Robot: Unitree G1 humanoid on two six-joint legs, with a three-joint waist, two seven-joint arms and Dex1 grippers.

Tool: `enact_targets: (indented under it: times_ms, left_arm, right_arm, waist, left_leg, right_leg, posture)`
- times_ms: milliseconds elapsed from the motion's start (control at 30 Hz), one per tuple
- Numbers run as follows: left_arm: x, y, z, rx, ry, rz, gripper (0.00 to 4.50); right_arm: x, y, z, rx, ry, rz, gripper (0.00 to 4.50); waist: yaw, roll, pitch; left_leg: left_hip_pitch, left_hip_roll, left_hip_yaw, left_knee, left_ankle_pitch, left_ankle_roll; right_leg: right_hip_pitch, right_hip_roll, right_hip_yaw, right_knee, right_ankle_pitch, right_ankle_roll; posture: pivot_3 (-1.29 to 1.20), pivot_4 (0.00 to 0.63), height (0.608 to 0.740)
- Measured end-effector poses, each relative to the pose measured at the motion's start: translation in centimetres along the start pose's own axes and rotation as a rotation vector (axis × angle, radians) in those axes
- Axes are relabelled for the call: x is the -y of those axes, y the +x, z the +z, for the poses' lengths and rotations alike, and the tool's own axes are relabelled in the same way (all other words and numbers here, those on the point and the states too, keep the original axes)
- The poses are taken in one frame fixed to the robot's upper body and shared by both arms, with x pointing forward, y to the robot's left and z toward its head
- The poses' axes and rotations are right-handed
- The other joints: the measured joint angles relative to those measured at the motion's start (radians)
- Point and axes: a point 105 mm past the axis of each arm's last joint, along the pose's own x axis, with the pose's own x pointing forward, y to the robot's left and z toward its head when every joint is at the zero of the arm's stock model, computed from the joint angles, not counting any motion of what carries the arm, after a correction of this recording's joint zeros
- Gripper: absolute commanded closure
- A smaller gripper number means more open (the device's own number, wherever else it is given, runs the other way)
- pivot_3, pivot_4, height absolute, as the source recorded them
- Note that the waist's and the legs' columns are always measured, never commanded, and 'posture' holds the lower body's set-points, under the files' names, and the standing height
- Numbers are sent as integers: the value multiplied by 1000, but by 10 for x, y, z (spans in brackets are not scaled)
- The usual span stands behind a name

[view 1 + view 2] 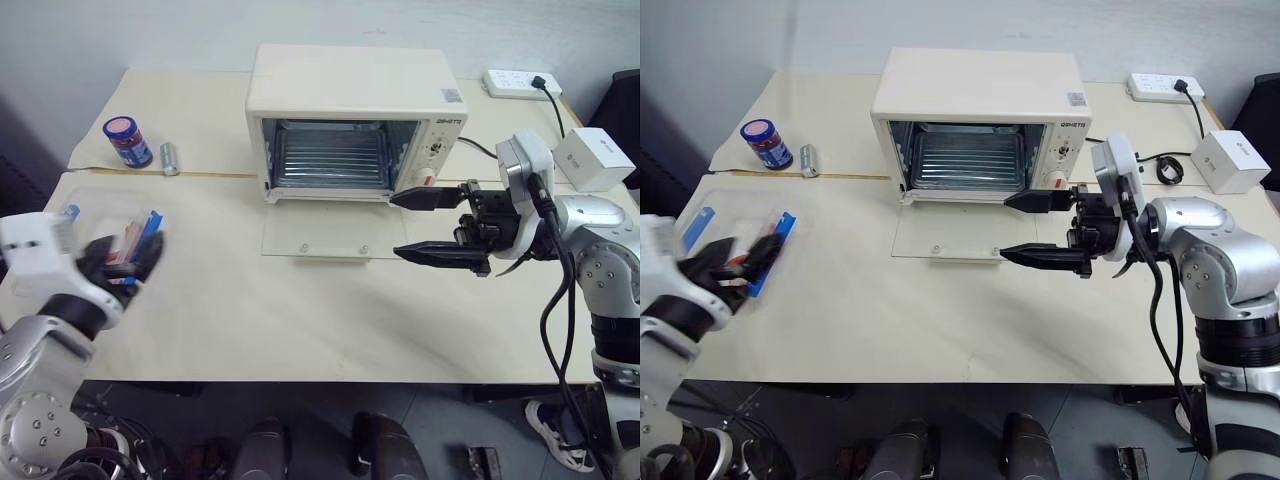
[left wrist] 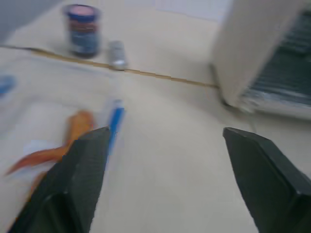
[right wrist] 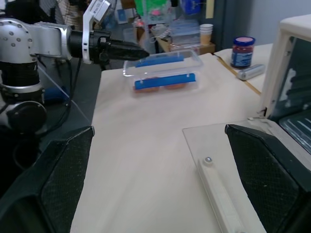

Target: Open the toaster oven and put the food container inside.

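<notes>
Beige table [image 1: 300, 330] against a grey wall. Nearest the robot, left of the oven [image 1: 350, 120], sits the container [image 3: 163, 73]: clear plastic, probably light, stiff and a bit slick, so I'd pinch it across the blue clip strips. Left gripper [image 2: 163, 150] is spread wide right beside it, holding nothing. Right gripper [image 1: 430, 228] is also wide open and empty, hovering by the dropped glass door [image 1: 330, 235]. Oven's open, rack bare. Further back left, a jar [image 1: 128, 141] and a small can [image 1: 169, 158] are well clear of the path.
</notes>
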Motion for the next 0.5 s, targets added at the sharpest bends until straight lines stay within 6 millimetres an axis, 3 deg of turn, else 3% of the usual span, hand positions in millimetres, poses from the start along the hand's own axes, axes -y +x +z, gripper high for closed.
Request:
enact_targets:
  times_ms: [167, 333, 500]
  left_arm:
    - [-51, -17, -15, 23, -213, 348, 16]
    - [-72, -20, -23, 11, -309, 505, 16]
    - [-84, 1, -19, -52, -336, 522, 16]
  right_arm:
    - [3, 13, 0, 6, -20, 44, 0]
    - [4, 18, 5, 26, -29, 48, 0]
    - [-3, 24, 3, 27, -28, 33, 0]
  waist:
    - [-1, 0, 0]
    - [2, -2, -1]
    - [-1, -2, -1]
  left_leg:
    - [0, 0, -1, 0, -1, -1]
    - [-1, 0, -2, 1, -2, -1]
    - [-1, 1, -2, 1, -2, -2]
  right_leg:
    - [0, 0, -1, 0, 0, 0]
    - [0, 0, -1, 0, 0, 0]
    - [0, 1, -2, 0, 0, 0]
  posture:
    - [0, 150, 740]
    - [0, 150, 740]
    - [0, 150, 740]
